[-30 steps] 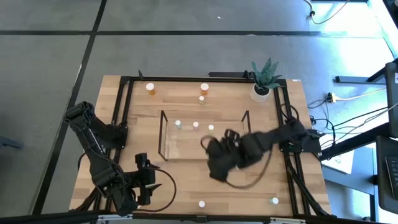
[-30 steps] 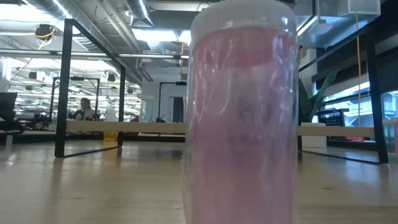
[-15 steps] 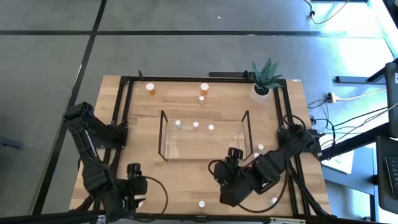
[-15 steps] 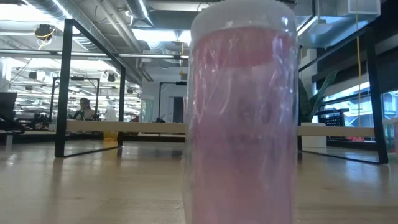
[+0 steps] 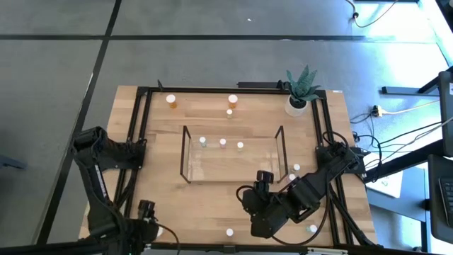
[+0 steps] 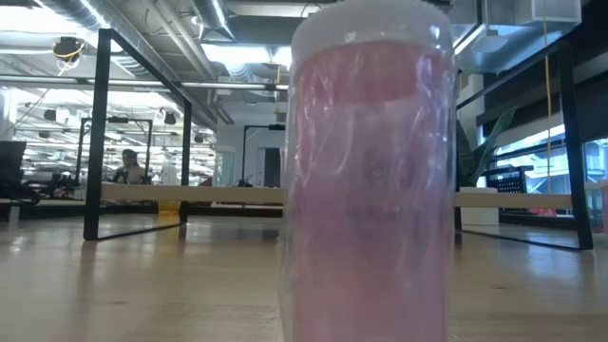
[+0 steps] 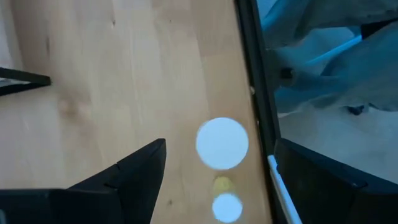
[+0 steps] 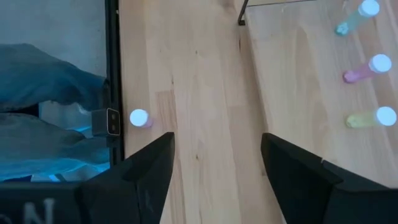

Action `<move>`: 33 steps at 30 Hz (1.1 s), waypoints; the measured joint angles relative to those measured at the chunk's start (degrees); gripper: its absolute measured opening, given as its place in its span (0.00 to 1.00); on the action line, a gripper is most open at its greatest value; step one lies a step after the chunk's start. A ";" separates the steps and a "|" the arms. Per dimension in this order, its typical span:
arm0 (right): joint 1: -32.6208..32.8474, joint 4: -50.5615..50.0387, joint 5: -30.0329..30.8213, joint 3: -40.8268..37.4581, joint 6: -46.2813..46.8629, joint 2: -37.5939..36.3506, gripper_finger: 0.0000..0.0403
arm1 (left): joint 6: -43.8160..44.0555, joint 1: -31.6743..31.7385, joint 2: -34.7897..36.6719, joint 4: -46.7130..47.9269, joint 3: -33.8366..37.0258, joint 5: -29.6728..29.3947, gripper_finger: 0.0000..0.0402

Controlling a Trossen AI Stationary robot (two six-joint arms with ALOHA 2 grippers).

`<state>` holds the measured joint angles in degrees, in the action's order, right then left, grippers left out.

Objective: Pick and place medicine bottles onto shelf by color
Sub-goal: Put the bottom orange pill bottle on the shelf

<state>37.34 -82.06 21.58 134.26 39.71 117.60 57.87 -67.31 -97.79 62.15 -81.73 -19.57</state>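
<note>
**Clear acrylic shelf mid-table, both grippers open over the near edge**

Wood makes up the table top (image 5: 212, 120), with a black frame running round it. The shelf (image 5: 232, 178), a clear rack with thin black ends, sits in the middle of the table. Three small white-capped bottles stand in a row along its far side: a greenish bottle (image 5: 202, 142), a pink bottle (image 5: 222, 142) and a yellowish bottle (image 5: 240, 145); the right wrist view shows their tinted bodies.

Beyond the shelf, near the far edge, an orange bottle (image 5: 171, 100) stands to the left and a second orange bottle (image 5: 233, 100) toward the middle, with a tiny bottle (image 5: 229, 112) just beside it. A potted plant (image 5: 300, 88) occupies the far right corner.

The right gripper (image 5: 258, 205) hangs over the near part of the table, just in front of the shelf's right half. Its jaws stand apart and hold nothing. Two small bottles (image 5: 294, 172) sit close to the shelf's right end, beside that arm. Another white-capped bottle (image 5: 229, 231) stands at the near edge, and one more (image 5: 312, 229) near the right corner.

The left gripper (image 7: 211, 180) is at the near left corner, jaws open and empty, with a white-capped bottle (image 7: 222, 143) on the table between its fingers and a smaller one just beside it.

A pinkish bottle (image 6: 366, 180) fills the low view, standing upright.
</note>
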 joint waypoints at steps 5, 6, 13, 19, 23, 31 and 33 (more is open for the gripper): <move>-0.02 0.00 2.32 0.00 0.06 0.02 0.60 | -1.35 0.22 -2.68 -2.29 0.00 0.96 0.73; -0.02 0.00 2.78 0.00 0.04 0.03 0.60 | -1.69 0.24 -3.10 -2.61 0.00 0.98 0.73; -0.04 0.02 2.83 -0.02 -1.01 0.04 0.60 | -2.06 0.28 -5.56 -2.89 0.00 2.55 0.73; -0.04 0.02 2.84 -0.02 -1.01 0.04 0.60 | -1.38 0.29 -6.17 -2.96 0.00 2.60 0.73; -0.04 0.04 2.84 -0.02 -1.01 0.04 0.60 | -1.06 0.45 -6.35 -2.97 0.00 2.57 0.73; -0.04 0.10 2.95 -0.04 -1.01 0.04 0.60 | -1.01 0.70 -7.90 -2.93 0.00 2.67 0.73; -0.04 0.27 2.95 -0.04 -1.01 0.04 0.60 | -1.02 0.87 -7.90 -2.90 0.00 2.69 0.73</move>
<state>37.30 -81.79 24.53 134.21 38.70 117.64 56.85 -66.44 -105.69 59.25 -81.73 -16.88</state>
